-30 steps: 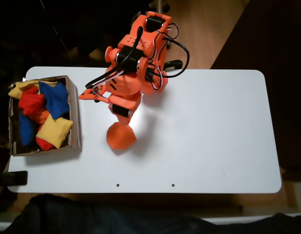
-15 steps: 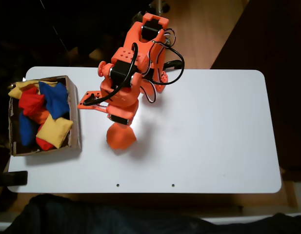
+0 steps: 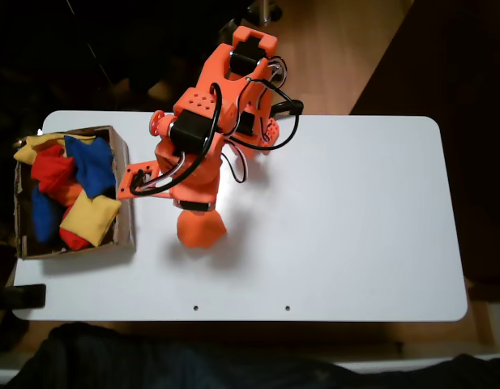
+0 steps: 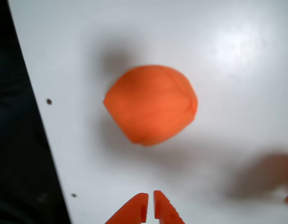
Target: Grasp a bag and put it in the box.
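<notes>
Scene: an orange arm hangs over a white table point(image 3: 355, 211), its wrist above the bag point(image 3: 201, 228).
Bag: in the fixed view the orange bean bag lies on the bare table at about 3 o'clock from the box point(image 3: 124, 194), just beside it but apart from its near wall.
Box: brown cardboard at the table's 9 o'clock edge, already holding red, blue and yellow bags point(image 3: 89, 217).
Gripper: in the wrist view the gripper point(image 4: 150, 205) shows as two orange tips at the 6 o'clock edge, drawn together with only a sliver of gap and holding nothing.
Key relation: the bag point(image 4: 151, 105) lies toward 12 o'clock from the fingertips, apart from them, its slightly longer axis running 9 to 3 o'clock across the line of approach.
Judgement: the tips would likely need to spread before they could straddle the bag.
Fixed view adds: the box and the short way to it.
Wrist view adds: the fingertips, which the arm's body hides from above.
</notes>
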`<action>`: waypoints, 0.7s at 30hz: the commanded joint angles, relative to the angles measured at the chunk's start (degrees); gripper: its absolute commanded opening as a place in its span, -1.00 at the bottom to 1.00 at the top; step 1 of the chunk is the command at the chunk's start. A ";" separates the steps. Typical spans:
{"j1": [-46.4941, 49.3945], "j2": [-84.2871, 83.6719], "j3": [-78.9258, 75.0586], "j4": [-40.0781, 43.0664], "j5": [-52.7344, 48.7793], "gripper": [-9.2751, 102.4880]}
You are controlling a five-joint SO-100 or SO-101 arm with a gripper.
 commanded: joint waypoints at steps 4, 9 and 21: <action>1.32 -1.58 -2.90 -0.26 -7.65 -0.79; 1.76 -2.72 -3.25 -0.26 -13.89 -0.76; 3.25 -4.66 -3.08 -0.70 -31.82 -0.74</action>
